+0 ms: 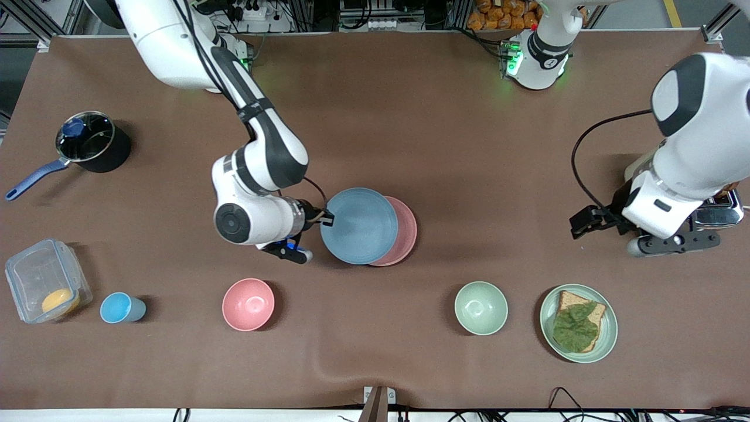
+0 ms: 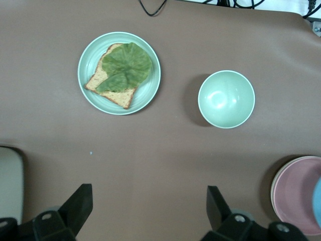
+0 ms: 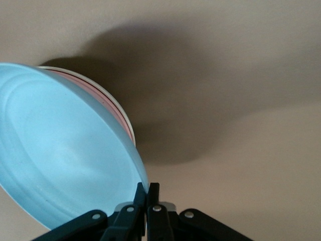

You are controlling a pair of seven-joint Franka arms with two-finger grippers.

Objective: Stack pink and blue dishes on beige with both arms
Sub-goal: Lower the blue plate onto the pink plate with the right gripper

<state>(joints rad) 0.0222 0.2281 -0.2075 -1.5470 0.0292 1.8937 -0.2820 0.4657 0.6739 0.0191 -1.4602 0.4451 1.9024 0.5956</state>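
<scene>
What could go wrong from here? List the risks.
1. The right hand pinches the blue plate only at its rim, tilted over the pink plate; it could slip or land off-centre.
2. The blue plate's low edge may catch the pink plate and shove the stack, the beige plate below included.

The left hand is moving, open, near the toaster.

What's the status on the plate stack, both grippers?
Right gripper shut on blue plate, tilted over pink plate; beige rim barely shows beneath. Left gripper open, moving by the toaster. Nothing in the way.
</scene>
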